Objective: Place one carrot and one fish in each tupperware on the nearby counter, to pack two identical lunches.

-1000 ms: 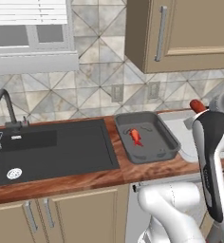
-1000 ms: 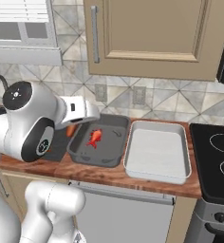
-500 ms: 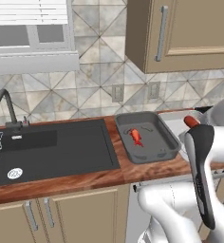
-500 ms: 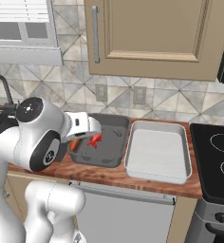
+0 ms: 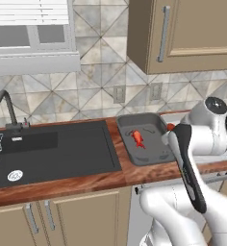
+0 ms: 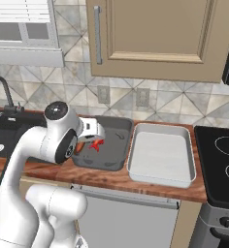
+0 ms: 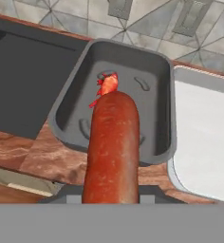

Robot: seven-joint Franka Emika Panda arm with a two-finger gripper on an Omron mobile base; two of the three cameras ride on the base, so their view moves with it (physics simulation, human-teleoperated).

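Jaws: clenched on the red-orange carrot (image 7: pixel 111 147), which runs lengthwise up the middle of the hand view, its far tip over the dark grey tupperware (image 7: pixel 76 102).
Hand view, fish: red finned fish (image 7: pixel 106 87) lying inside the dark grey tupperware, toward its far wall, partly hidden behind the carrot tip.
Hand view, second tray: light grey-white tupperware (image 7: pixel 206 130) just beside the dark grey tupperware, on its right, nothing visible in it.
Hand view, bench: reddish-brown wood (image 7: pixel 33 152) in front of the dark grey tupperware; black sink basin (image 7: pixel 23 80) to its left.
Left base view, carrot: a small red-orange end (image 5: pixel 170 127) shows at the right rim of the dark grey tupperware (image 5: pixel 151 158); the fish (image 5: pixel 137 138) lies inside.
Right base view, gripper: gripper (image 6: pixel 94 139) over the left part of the dark grey tupperware (image 6: pixel 114 160), the fish (image 6: pixel 95 144) just below it; the light tray (image 6: pixel 160 177) sits beside, toward the stovetop (image 6: pixel 223 160).
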